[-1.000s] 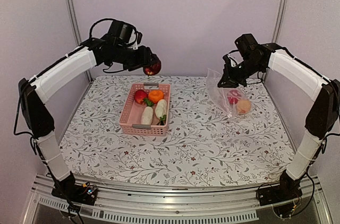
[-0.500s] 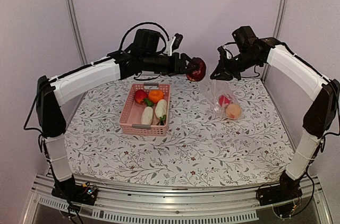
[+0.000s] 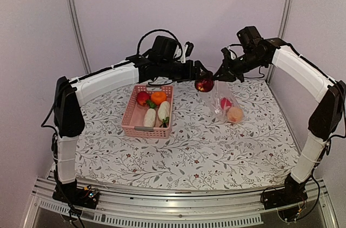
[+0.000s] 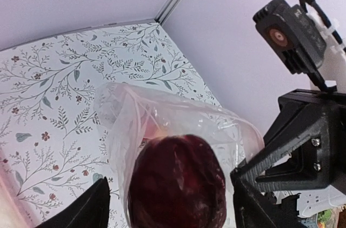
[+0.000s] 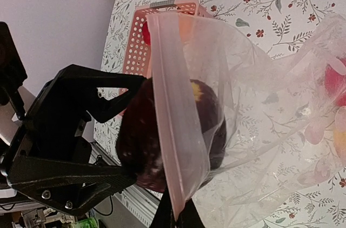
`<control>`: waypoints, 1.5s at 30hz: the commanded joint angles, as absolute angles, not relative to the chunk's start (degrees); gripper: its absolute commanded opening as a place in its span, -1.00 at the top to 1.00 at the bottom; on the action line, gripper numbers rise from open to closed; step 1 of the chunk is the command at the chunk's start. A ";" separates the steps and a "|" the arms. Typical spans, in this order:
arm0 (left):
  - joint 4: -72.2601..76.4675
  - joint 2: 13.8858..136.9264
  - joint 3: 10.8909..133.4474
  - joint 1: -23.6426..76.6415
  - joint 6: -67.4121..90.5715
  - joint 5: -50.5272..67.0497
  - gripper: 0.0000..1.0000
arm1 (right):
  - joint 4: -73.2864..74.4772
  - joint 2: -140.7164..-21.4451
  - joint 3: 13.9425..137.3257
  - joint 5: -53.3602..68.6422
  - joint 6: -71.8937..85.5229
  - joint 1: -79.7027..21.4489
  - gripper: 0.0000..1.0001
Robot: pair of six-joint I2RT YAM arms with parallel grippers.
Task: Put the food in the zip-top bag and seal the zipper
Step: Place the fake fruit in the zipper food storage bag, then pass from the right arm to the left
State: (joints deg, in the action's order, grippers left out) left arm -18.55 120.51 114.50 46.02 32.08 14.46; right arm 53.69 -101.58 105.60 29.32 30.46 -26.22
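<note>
My left gripper (image 3: 203,79) is opening around a dark purple round fruit (image 3: 205,84) and has it at the raised mouth of the clear zip-top bag (image 3: 223,97). In the left wrist view the fruit (image 4: 178,182) sits between my fingers, partly behind the bag's rim (image 4: 162,114). My right gripper (image 3: 218,74) is shut on the bag's zipper strip (image 5: 173,109) and holds the mouth up and open. A red piece (image 3: 225,102) and an orange piece (image 3: 235,113) lie inside the bag. The fruit also shows in the right wrist view (image 5: 140,141).
The pink basket (image 3: 130,122) stands left of centre with a red piece (image 3: 142,98), an orange piece (image 3: 158,97) and two white radishes (image 3: 150,116). The back wall and frame posts stand close behind both grippers.
My left arm has swung right from above the basket to the bag's mouth, carrying the purple fruit and dropping slightly. My right gripper has lifted the bag's mouth a little.
</note>
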 commanded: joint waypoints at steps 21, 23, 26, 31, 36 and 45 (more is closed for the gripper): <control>-28.41 109.37 108.59 45.09 31.10 3.21 -0.57 | 52.78 -102.44 109.42 31.54 30.86 -27.07 1.00; -29.95 110.70 108.68 45.20 32.07 5.28 -0.57 | 52.81 -102.50 109.40 31.28 30.51 -27.08 1.00; -31.18 113.22 110.37 45.19 33.21 7.09 -0.56 | 53.29 -102.36 109.34 30.80 29.95 -27.09 1.00; -30.47 117.86 114.63 45.27 33.63 9.93 -0.51 | 55.44 -101.87 109.20 28.09 28.82 -27.24 1.00; -28.93 121.73 115.73 45.31 35.86 13.35 -0.16 | 58.15 -101.86 109.18 24.94 26.97 -27.79 1.00; -22.56 121.09 116.50 45.78 35.11 17.38 0.85 | 63.23 -102.63 110.77 14.30 27.69 -30.11 0.73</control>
